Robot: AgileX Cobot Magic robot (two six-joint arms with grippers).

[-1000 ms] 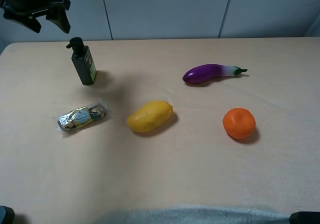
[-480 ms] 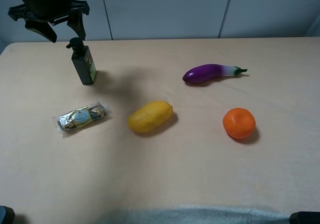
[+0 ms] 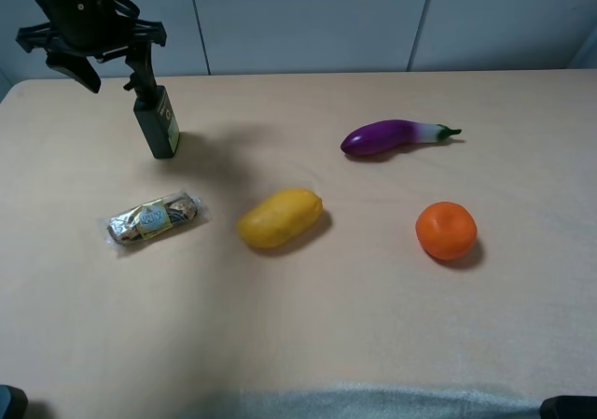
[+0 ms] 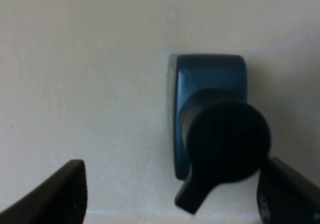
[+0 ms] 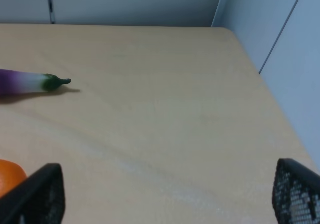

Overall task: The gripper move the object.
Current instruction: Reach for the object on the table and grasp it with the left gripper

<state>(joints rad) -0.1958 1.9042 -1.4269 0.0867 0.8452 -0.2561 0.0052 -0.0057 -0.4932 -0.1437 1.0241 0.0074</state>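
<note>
The dark pump bottle [image 3: 157, 125] with a green-yellow label stands upright at the table's far left. My left gripper [image 3: 114, 69] hangs open just above it, its fingers spread to either side of the pump top. In the left wrist view I look straight down on the bottle's pump head [image 4: 223, 136], which lies between the two fingertips [image 4: 52, 194], closer to one finger. My right gripper [image 5: 165, 194] is open and empty over the table's right side, away from the bottle.
A foil-wrapped chocolate pack [image 3: 152, 217] lies in front of the bottle. A yellow mango [image 3: 279, 217] sits mid-table, a purple eggplant [image 3: 392, 136] behind it to the right, an orange [image 3: 446, 230] at right. The eggplant tip [image 5: 30, 82] also shows in the right wrist view.
My left gripper has swung right from the far left corner and dropped slightly, now straddling the bottle's pump top. The bottle and other objects have not moved.
</note>
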